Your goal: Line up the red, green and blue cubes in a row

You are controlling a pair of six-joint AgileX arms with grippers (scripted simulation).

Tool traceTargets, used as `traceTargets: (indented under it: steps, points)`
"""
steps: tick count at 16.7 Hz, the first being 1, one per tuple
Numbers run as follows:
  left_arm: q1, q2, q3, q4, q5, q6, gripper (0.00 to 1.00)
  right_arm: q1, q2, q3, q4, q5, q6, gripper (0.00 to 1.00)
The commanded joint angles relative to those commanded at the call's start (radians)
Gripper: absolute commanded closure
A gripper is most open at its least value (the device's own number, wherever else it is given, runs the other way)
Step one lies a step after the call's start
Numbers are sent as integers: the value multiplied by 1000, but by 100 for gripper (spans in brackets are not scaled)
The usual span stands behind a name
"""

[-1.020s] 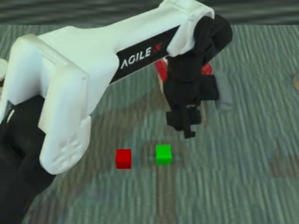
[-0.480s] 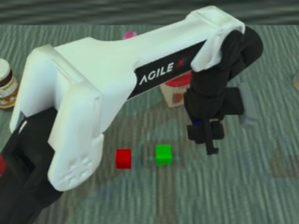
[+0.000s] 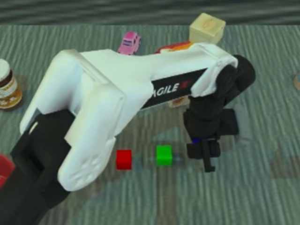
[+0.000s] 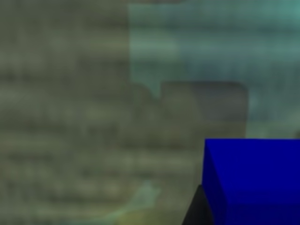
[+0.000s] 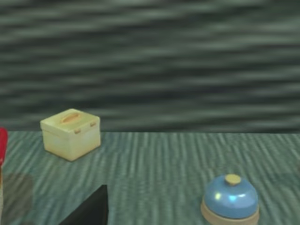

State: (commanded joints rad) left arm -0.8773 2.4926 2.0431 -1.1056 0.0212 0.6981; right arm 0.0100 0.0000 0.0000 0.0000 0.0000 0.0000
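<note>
The red cube [image 3: 123, 159] and the green cube [image 3: 164, 154] sit side by side on the table, a small gap between them. My left gripper [image 3: 205, 155] hangs just right of the green cube, shut on the blue cube [image 3: 195, 139], of which only a sliver shows under the wrist. In the left wrist view the blue cube [image 4: 253, 183] fills the corner against one dark finger [image 4: 199, 211]. My right arm is out of the top view; one of its fingers [image 5: 91, 211] shows far to the side, with nothing beside it.
A cream box [image 3: 207, 28] and a pink toy car [image 3: 129, 43] stand at the back. A red-lidded tub [image 3: 174, 47] is half hidden under my left arm. A jar [image 3: 7, 84] is at the left edge, a blue bell [image 5: 229, 199] at the right.
My left gripper has carried the blue cube rightward and toward the front, coming down level with the row beside the green cube. The red and green cubes have not moved.
</note>
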Motion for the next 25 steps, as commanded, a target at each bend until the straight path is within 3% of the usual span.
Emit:
traceTargets:
  steps: [4,17,25]
  points:
    - [0,2,-5,5,0,0,100,0,0,0,0,0,0,0]
    - [0,2,-5,5,0,0,2,0,0,0,0,0,0,0]
    - [0,2,-5,5,0,0,0,0,0,0,0,0,0,0]
